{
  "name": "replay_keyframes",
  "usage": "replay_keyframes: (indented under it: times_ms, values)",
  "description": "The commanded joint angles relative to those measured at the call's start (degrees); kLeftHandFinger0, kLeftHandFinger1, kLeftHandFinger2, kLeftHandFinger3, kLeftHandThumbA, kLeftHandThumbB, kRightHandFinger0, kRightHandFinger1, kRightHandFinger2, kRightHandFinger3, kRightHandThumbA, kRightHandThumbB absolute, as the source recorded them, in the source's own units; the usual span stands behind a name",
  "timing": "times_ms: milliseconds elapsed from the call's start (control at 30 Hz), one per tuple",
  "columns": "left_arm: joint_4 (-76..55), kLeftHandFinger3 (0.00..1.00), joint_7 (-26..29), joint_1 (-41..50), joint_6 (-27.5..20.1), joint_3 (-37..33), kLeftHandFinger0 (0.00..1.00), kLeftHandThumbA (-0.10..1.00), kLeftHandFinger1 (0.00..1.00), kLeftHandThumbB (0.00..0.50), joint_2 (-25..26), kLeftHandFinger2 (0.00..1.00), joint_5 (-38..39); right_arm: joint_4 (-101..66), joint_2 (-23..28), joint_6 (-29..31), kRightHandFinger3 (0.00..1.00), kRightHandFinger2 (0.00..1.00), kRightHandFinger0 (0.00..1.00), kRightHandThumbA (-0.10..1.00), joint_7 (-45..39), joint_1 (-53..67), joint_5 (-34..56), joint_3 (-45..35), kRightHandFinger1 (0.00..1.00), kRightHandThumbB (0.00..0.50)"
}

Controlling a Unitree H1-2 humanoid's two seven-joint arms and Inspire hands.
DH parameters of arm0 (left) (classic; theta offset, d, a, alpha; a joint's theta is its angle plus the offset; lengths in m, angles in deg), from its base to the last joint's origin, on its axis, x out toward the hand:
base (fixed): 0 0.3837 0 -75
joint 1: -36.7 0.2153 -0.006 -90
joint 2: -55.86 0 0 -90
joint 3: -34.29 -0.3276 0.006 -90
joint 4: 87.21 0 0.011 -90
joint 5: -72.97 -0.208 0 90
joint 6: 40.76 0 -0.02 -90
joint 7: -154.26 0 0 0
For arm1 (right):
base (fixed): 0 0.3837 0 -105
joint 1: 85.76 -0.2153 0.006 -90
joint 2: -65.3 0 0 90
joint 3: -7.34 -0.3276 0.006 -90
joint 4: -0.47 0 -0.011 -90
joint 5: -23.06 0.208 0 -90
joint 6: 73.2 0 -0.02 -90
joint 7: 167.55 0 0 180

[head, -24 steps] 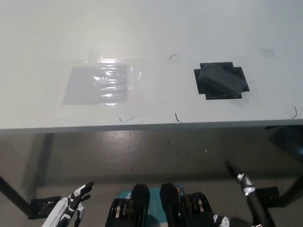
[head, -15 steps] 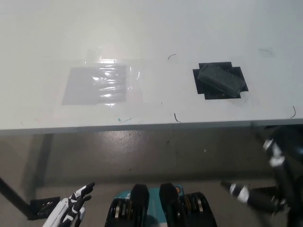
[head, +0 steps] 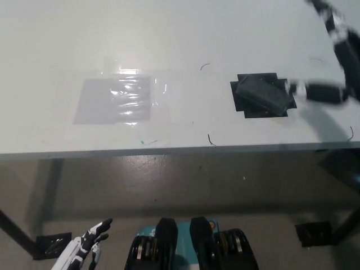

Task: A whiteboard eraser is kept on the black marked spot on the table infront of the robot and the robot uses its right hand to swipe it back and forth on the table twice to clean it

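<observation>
The dark grey whiteboard eraser lies at a slant on the black marked spot, right of the middle of the white table. My black right hand is blurred above the table's right side, open, its fingers spread. One fingertip looks next to the eraser's right end; I cannot tell if it touches. The rest of the right hand runs off the right edge. My white left hand rests low at the lower left, below the table, fingers apart, holding nothing.
A grey patch under shiny clear film lies on the table's left half. Small pen marks dot the surface near the front edge. Dark table legs and feet stand on the floor below.
My right hand has risen from below the table's front edge, at the lower right, to above the table's right side. The eraser and my left hand have stayed put.
</observation>
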Motion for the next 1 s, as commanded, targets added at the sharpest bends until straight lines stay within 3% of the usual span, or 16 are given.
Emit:
replay_keyframes:
  times_ms: [0,200,233,433,500,567,633,667,767,833,867,967]
  values:
    - [-2.57,1.0,-2.04,0.99,-3.8,0.21,1.0,0.98,1.0,0.433,2.88,1.0,-0.54,29.46,4.52,-20.2,1.0,1.0,1.0,1.0,-13.55,-34.55,-12.19,9.1,1.0,0.411]
    - [-3.31,1.0,-1.77,1.43,-3.16,0.22,1.0,0.98,1.0,0.446,2.92,1.0,-1.14,50.66,0.36,-18.43,1.0,1.0,1.0,1.0,-10.98,-44.07,-13.3,14.59,1.0,0.437]
    - [-3.3,1.0,-1.71,1.5,-3.48,0.22,1.0,0.98,1.0,0.433,2.95,1.0,-1.36,54.02,-0.4,-18.2,1.0,1.0,1.0,1.0,-10.05,-45.4,-13.6,15.26,1.0,0.468]
    - [-3.62,1.0,-1.48,2.36,-3.85,0.25,1.0,0.96,1.0,0.426,2.93,1.0,-1.86,71.49,-5.53,-15.96,1.0,1.0,1.0,1.0,-7.0,-50.67,-9.92,16.6,1.0,0.5]
    - [-3.7,1.0,-1.39,2.55,-4.08,0.22,1.0,0.96,1.0,0.422,2.96,1.0,-2.21,74.85,-6.67,-15.48,1.0,1.0,1.0,1.0,-6.81,-51.55,-9.63,17.66,1.0,0.49]
    - [-3.59,1.0,-1.42,2.48,-4.21,0.16,1.0,0.95,1.0,0.418,2.9,1.0,-2.24,78.47,-8.23,-16.94,1.0,1.0,1.0,1.0,-8.59,-52.92,-8.88,18.47,1.0,0.378]
    - [-3.79,1.0,-1.36,2.55,-4.22,0.06,1.0,0.94,1.0,0.417,2.88,1.0,-2.63,81.54,-9.28,-16.14,1.0,1.0,1.0,1.0,-10.55,-53.74,-7.99,19.08,1.0,0.301]
    - [-3.98,1.0,-1.3,2.69,-3.83,-0.02,1.0,0.94,1.0,0.423,2.82,1.0,-2.85,83.59,-9.93,-15.78,1.0,1.0,1.0,1.0,-10.4,-53.72,-7.49,19.26,1.0,0.324]
    - [-4.05,1.0,-1.34,2.88,-3.9,-0.16,1.0,0.93,1.0,0.43,2.8,1.0,-3.27,86.79,-11.25,-16.16,1.0,1.0,1.0,1.0,-11.43,-53.22,-4.35,17.32,1.0,0.278]
    - [-4.31,1.0,-1.49,3.0,-3.64,-0.25,1.0,0.93,1.0,0.433,2.89,1.0,-3.45,87.62,-11.74,-16.08,1.0,1.0,1.0,1.0,-9.92,-52.42,-3.51,16.47,1.0,0.276]
    - [-4.36,1.0,-1.69,3.05,-3.68,-0.3,1.0,0.93,1.0,0.432,2.96,1.0,-3.36,88.47,-12.28,-17.39,1.0,1.0,1.0,1.0,-8.63,-51.9,-2.34,15.17,1.0,0.299]
    - [-4.33,1.0,-1.85,3.04,-3.92,-0.37,1.0,0.91,1.0,0.428,3.17,1.0,-3.89,90.28,-12.79,-15.0,1.0,1.0,1.0,1.0,-8.28,-50.68,-2.96,15.83,1.0,0.285]
